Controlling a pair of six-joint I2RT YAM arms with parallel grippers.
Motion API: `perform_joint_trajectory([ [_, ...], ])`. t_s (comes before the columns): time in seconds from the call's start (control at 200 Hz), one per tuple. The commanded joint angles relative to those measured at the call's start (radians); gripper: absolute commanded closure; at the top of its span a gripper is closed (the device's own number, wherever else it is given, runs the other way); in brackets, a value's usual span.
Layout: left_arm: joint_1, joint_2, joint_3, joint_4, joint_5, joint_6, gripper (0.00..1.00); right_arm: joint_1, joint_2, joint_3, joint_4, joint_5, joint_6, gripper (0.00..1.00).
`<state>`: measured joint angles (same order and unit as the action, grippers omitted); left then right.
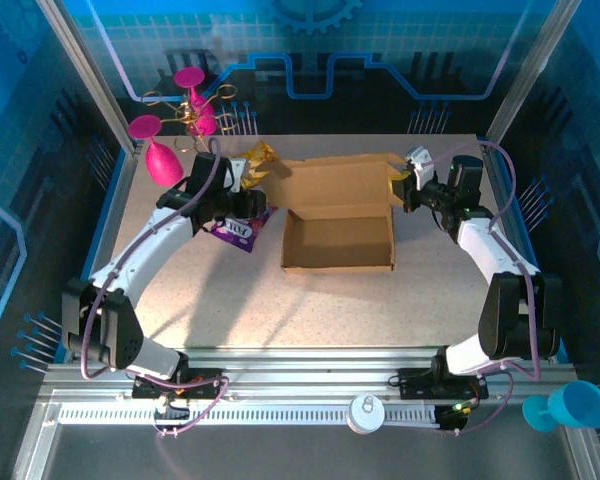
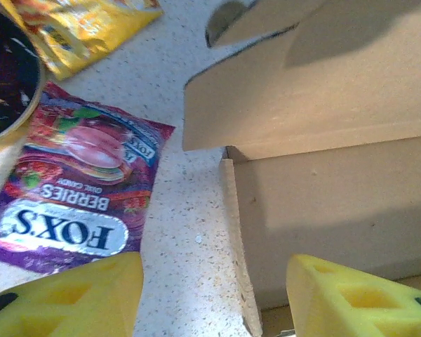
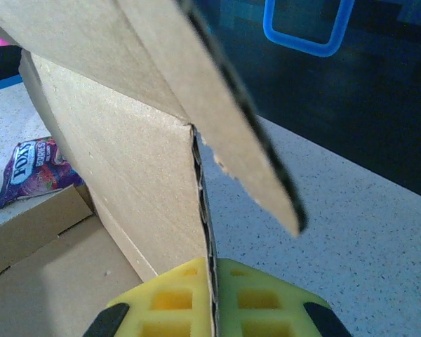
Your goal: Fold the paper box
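The paper box [image 1: 338, 225] is brown corrugated cardboard in the middle of the table, its tray formed and its lid standing up at the back. My right gripper [image 1: 408, 190] is shut on the right edge of the box's lid, which runs down between the yellow fingers [image 3: 170, 302]. A lid flap [image 3: 238, 133] hangs out over the table beside it. My left gripper [image 1: 248, 192] is open at the box's left rear corner. Its yellow fingers [image 2: 77, 298] are in the air, above and to the left of the left wall.
A purple FOX'S berries packet [image 2: 74, 186] lies flat just left of the box, under my left arm. A yellow snack packet [image 2: 91, 28] lies behind it. Pink goblets [image 1: 165, 150] stand at the table's back left. A blue cup [image 1: 575, 405] sits off the table at front right.
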<state>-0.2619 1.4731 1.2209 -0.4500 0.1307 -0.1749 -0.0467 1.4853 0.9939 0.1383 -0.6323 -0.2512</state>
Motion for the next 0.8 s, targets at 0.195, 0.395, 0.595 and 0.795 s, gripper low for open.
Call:
perform_joint_trajectory([
  [0.195, 0.009, 0.085, -0.030, 0.345, 0.123, 0.115, 0.39, -0.051, 0.047, 0.069, -0.101, -0.051, -0.034, 1.00],
  [0.395, 0.009, 0.171, -0.039, 0.485, 0.184, 0.095, 0.38, -0.095, 0.047, 0.070, -0.154, -0.061, -0.047, 1.00],
  [0.595, 0.001, 0.292, 0.012, 0.591, 0.243, 0.057, 0.36, -0.134, 0.024, 0.046, -0.193, -0.063, -0.066, 1.00],
  [0.795, -0.010, 0.415, 0.093, 0.643, 0.297, 0.039, 0.35, -0.157, 0.027, 0.038, -0.214, -0.062, -0.070, 1.00],
])
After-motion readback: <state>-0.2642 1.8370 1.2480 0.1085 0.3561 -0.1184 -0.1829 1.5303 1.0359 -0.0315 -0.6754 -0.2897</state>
